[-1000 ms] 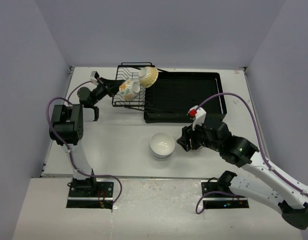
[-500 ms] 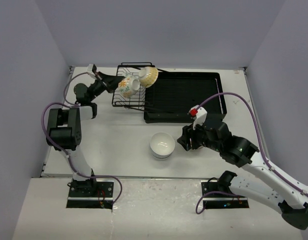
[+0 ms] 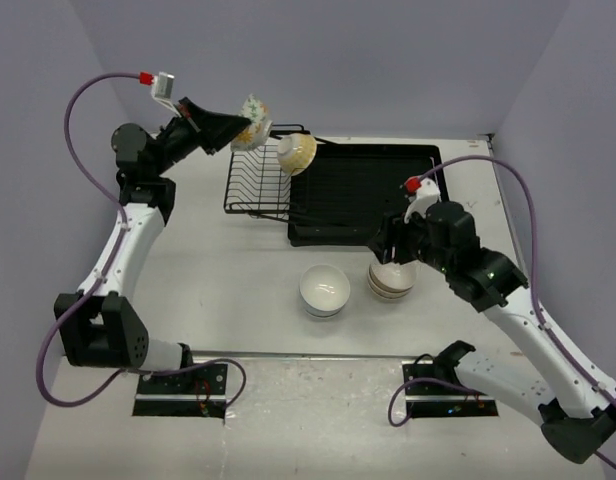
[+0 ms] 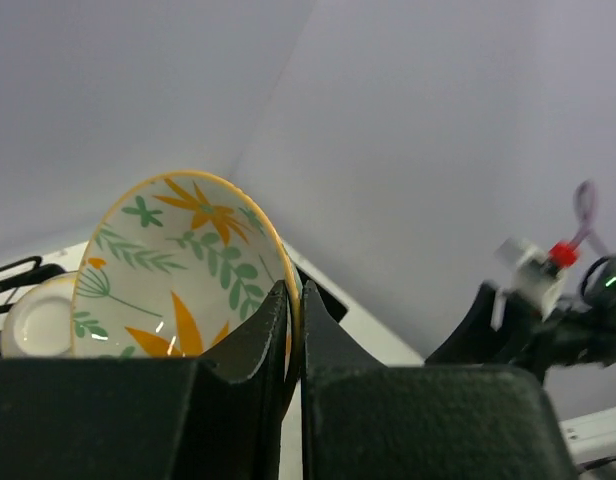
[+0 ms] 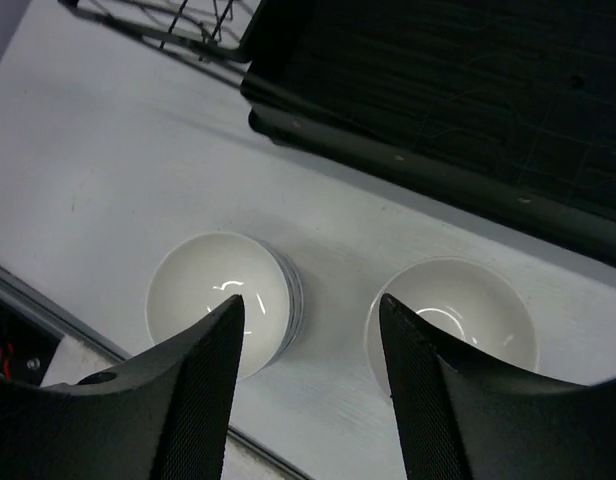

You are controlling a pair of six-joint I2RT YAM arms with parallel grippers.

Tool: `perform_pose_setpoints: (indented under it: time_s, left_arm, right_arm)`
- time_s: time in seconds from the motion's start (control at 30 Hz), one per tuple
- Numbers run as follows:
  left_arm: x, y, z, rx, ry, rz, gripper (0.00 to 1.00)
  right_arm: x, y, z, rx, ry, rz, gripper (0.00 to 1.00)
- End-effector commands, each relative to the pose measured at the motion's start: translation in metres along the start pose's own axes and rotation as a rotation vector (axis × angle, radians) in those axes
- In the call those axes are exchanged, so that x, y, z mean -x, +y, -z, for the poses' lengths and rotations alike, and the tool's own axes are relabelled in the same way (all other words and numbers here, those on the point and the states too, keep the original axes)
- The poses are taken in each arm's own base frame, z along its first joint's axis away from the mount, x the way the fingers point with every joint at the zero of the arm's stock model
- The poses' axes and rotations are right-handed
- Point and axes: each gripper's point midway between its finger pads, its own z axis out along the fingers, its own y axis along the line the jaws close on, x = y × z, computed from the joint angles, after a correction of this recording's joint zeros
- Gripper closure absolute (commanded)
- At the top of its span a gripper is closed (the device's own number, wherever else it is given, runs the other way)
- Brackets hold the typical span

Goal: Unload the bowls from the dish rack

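**A:** How far along is the unloading?
**B:** Partway. Two bowl point(image 3: 325, 289) stacks sit near the counter's point(image 3: 218, 270) near edge. One cream bowl point(image 3: 298, 152) is left in the dish rack point(image 3: 250, 185).
**A:** The hands?
**B:** The left hand point(image 4: 293, 295) pinches the flowered bowl's point(image 4: 178, 265) rim, high over the rack's far-left corner. The right hand point(image 5: 308, 310) hangs half-open and empty over the right stack.

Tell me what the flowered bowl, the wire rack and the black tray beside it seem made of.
The flowered bowl looks like glazed ceramic: glossy glints over painted orange flowers and green leaves. The wire rack seems coated metal, thin black rods, though the coating is a guess. The black tray looks like moulded plastic, matte, with a ribbed floor.
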Motion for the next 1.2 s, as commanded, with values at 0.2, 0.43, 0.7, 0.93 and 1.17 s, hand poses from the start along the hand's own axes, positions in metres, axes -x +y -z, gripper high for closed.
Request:
perform_pose_setpoints:
  time_s: [0.2, 0.43, 0.7, 0.93, 1.17]
  left_arm:
    - [-0.061, -0.066, 0.034, 0.307, 0.237, -0.474, 1.00]
    - [-0.138, -0.064, 0.076, 0.387, 0.504, -0.517, 1.00]
    - [-0.218, -0.089, 0.098, 0.316, 0.736, -0.537, 1.00]
    - [-0.257, -0.113, 0.098, 0.230, 0.791, -0.552, 1.00]
    - [-0.253, -0.133, 0.095, 0.150, 0.745, -0.568, 1.00]
  right_arm:
    - [0.146, 0.043, 0.043, 0.138, -0.111, 0.040, 0.38]
    - [0.139, 0.072, 0.006, 0.151, 0.112, 0.117, 0.22]
    - [0.115, 0.111, -0.032, 0.166, 0.252, 0.193, 0.21]
    - [0.056, 0.109, -0.063, 0.109, 0.416, 0.246, 0.22]
    - [0.005, 0.126, -0.073, 0.202, 0.541, 0.262, 0.25]
